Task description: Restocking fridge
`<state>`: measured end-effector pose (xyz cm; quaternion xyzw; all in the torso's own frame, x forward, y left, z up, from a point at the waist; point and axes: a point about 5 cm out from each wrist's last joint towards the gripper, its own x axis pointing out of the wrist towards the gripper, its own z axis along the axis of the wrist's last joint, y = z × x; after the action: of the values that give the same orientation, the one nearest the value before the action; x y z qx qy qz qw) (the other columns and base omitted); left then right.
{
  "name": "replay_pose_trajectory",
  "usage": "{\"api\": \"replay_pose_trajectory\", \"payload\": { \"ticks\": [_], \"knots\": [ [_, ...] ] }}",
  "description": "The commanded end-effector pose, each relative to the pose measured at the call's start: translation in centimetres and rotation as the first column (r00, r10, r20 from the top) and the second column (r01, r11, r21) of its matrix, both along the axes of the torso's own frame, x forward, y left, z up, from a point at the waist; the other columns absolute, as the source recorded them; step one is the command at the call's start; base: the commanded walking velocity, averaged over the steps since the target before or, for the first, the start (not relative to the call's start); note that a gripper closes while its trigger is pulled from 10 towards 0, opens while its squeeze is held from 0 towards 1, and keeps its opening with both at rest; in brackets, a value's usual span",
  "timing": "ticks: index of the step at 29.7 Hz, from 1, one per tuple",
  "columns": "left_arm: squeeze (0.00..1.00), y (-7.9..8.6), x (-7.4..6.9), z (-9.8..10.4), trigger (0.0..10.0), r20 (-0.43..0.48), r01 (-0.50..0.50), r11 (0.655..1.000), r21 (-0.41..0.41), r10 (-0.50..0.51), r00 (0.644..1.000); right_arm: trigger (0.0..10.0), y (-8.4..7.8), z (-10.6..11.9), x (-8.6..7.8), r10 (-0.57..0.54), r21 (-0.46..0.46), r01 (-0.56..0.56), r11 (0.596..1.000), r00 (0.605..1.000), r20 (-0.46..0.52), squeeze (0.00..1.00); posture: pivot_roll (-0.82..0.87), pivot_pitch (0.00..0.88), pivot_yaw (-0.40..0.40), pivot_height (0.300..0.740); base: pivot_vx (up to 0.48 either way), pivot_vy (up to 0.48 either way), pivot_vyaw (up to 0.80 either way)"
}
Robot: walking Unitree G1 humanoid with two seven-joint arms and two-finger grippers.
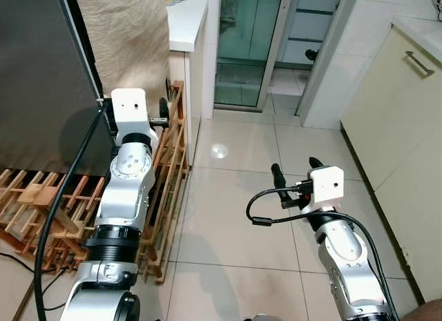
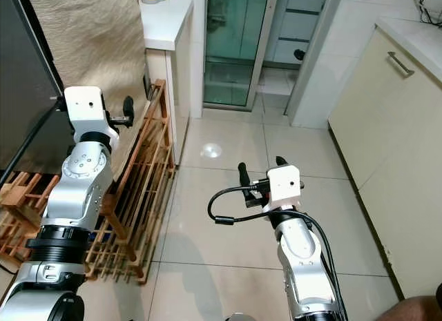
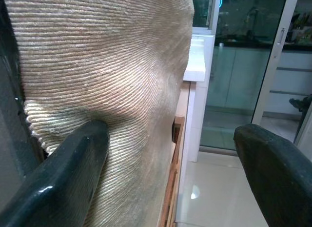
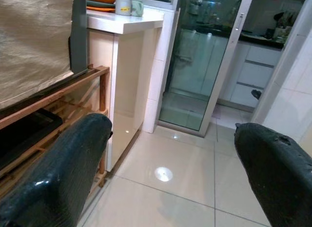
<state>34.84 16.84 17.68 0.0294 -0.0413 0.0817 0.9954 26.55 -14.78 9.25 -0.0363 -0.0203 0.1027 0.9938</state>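
The fridge (image 1: 41, 79) stands at the robot's left as a dark steel slab, with a beige woven cloth (image 1: 128, 38) and a wooden rack (image 1: 169, 176) just beside it. The left gripper (image 1: 163, 112), fingers spread and empty, hovers very near that cloth, so I think a finger could snag it or knock the rack. The right gripper (image 1: 297, 172) is also spread wide with nothing in it, well apart from the fridge over the tiled floor (image 1: 235, 155); I can read no label or writing anywhere.

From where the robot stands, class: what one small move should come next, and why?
Probably turn left toward the dark fridge. The left gripper is open, near the beige cloth hanging above the wooden rack; the right gripper is open over bare floor tiles. Neither holds anything.
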Motion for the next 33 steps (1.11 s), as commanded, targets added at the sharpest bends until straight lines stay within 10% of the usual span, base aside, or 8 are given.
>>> {"api": "replay_pose_trajectory", "payload": {
  "ticks": [1, 13, 33],
  "knots": [
    [0.00, 2.3, -0.4, 0.7, 10.0, 0.034, -0.080, 0.997, -0.010, 0.080, 0.996, 10.0, -0.1, 0.2, 0.0, 0.005, -0.012, -0.005, 1.000, 1.000, 0.002, 0.27, -0.10, 0.000, -0.028, 0.740, 0.000, 0.000, 0.00],
    [0.00, 3.6, -4.5, -1.1, 10.0, -0.038, -0.032, 0.999, 0.034, 0.033, 0.999, 10.0, 0.4, -0.4, -0.2, 0.018, -0.004, -0.018, 1.000, 1.000, -0.015, 0.27, -0.07, 0.000, -0.029, 0.740, 0.000, 0.000, 0.00],
    [0.00, 1.8, -0.6, 2.6, 10.0, 0.067, 0.005, 0.999, -0.037, -0.003, 0.998, 10.0, 0.8, -0.3, 0.3, 0.027, -0.007, -0.027, 1.000, 1.000, -0.004, 0.27, -0.09, 0.000, -0.021, 0.740, 0.000, 0.000, 0.00]
  ]
}}
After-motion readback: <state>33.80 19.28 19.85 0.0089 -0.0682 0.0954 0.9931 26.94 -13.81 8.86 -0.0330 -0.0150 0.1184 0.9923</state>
